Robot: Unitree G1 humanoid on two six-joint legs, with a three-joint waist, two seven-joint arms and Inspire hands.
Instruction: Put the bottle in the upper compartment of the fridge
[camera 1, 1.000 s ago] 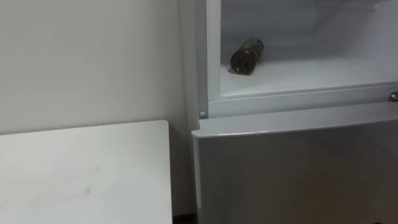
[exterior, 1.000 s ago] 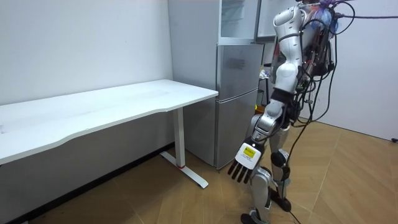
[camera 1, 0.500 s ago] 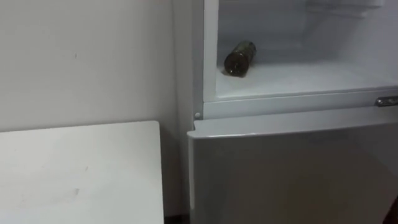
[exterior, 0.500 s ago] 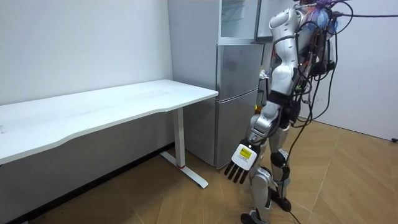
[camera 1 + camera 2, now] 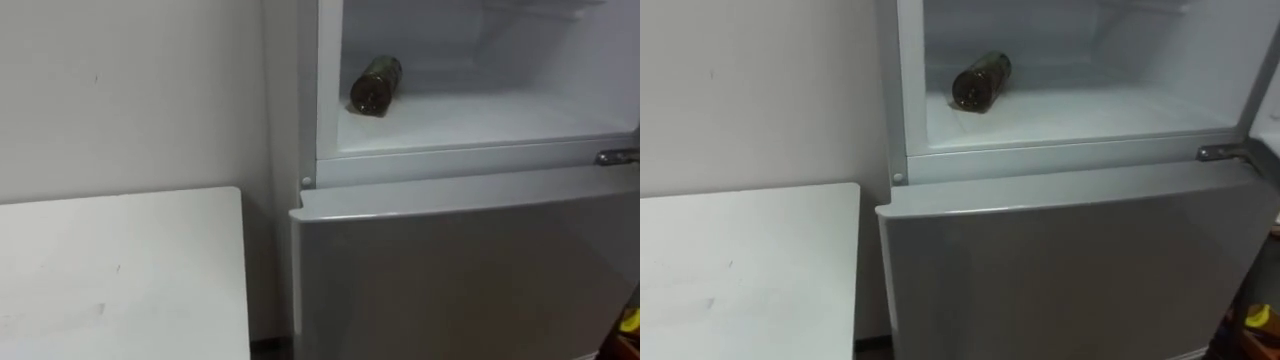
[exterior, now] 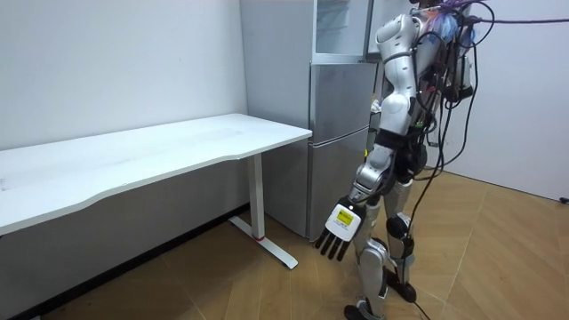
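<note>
Bottle (image 5: 376, 84) lies on its side inside the upper fridge (image 5: 500, 118), probably so it cannot tip over; the left robot hand (image 6: 336, 236) hangs down, spread and empty.

The bottle (image 5: 375, 84) is dark olive-brown. The fridge (image 5: 460, 270) is grey outside, white inside. The table (image 5: 110, 280) is white, and the floor (image 6: 507, 267) shows brown herringbone wood.

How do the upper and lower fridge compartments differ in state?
The upper compartment stands open; the lower compartment is shut. The upper one shows a white inside with the dark bottle lying on its side; the lower one shows a plain grey front. Both belong to one fridge.
</note>
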